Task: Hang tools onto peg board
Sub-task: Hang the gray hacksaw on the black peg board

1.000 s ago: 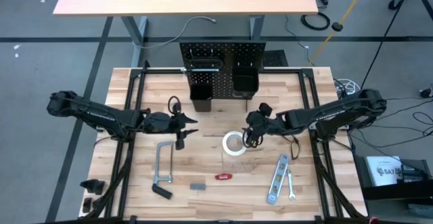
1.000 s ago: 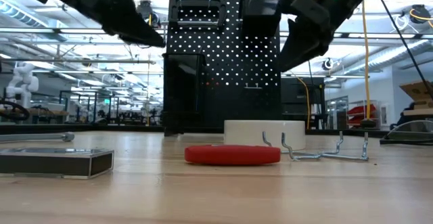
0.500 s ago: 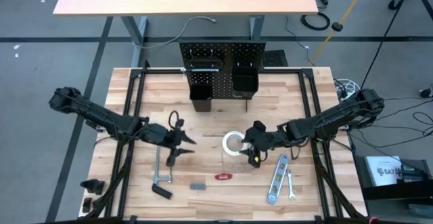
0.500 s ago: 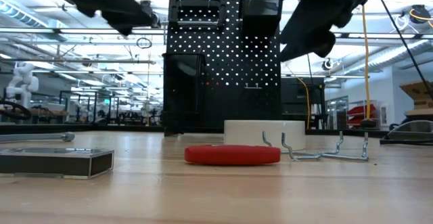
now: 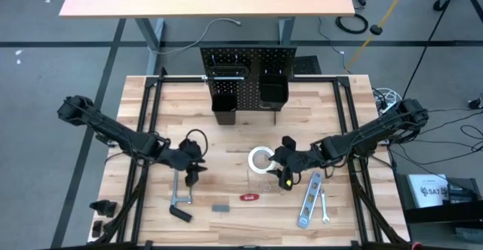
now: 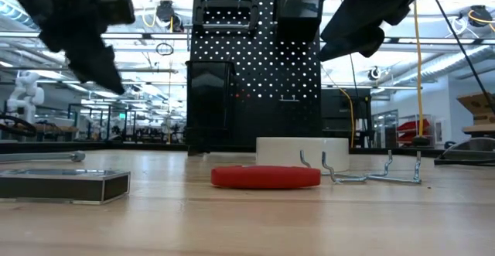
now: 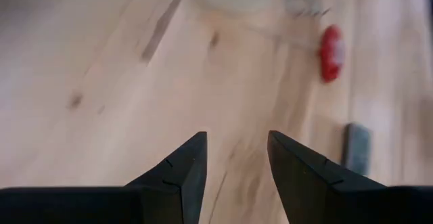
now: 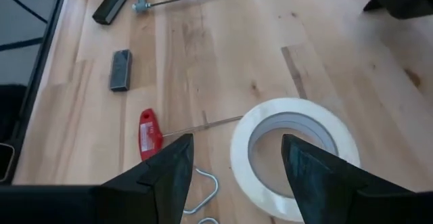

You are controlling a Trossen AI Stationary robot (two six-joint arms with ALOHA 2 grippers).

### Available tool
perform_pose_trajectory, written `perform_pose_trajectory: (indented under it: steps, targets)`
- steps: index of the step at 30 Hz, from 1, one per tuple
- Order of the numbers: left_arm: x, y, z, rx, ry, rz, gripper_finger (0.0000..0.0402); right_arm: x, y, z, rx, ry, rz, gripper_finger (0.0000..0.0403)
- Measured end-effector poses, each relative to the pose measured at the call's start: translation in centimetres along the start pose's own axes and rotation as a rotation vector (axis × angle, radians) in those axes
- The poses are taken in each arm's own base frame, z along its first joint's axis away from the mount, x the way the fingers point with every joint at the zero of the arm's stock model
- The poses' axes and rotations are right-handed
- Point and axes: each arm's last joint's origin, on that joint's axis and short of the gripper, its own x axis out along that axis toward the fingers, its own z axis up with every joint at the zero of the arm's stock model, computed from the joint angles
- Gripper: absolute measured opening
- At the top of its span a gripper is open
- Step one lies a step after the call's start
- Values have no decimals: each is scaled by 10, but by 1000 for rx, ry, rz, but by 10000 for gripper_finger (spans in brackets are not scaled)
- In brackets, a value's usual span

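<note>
The left hand (image 5: pixel 192 167) hangs released above the grey metal hacksaw (image 5: pixel 181 191) lying on the wooden table (image 5: pixel 234 140). The white tape roll (image 5: pixel 261 159) lies at the table's centre. The right hand (image 5: pixel 282 168), also released, hovers just beside it. The black perforated peg board (image 5: pixel 247 67) stands upright at the far edge.

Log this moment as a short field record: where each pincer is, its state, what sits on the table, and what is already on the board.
left pincer: open, empty, above the hacksaw
right pincer: open, empty, beside the tape roll
peg board: upright at the table's far edge, two bins attached
loose on table: red-handled tool, silver level, small wrench, small grey block
task progress: these tools not yet hung
</note>
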Motion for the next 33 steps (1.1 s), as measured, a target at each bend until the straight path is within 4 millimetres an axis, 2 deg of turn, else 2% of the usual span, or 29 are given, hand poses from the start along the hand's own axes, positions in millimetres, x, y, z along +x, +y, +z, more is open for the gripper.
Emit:
perform_pose_trajectory:
  steps: [5,14,20,27,33]
  targets:
    - [-1,9,-11,-69,95,106,160,1,-5,3,-56,-6,-9,217]
    - [-13,33,-35,-257,302,405,160,8,-28,19,-137,-59,-64,217]
    - [-13,33,-36,-288,330,406,160,9,-37,22,-129,-61,-84,217]
    - [-16,37,-44,-459,429,490,160,10,-37,20,-129,-23,-19,217]
    - [-5,34,-47,-492,457,514,160,9,-33,18,-106,-9,12,217]
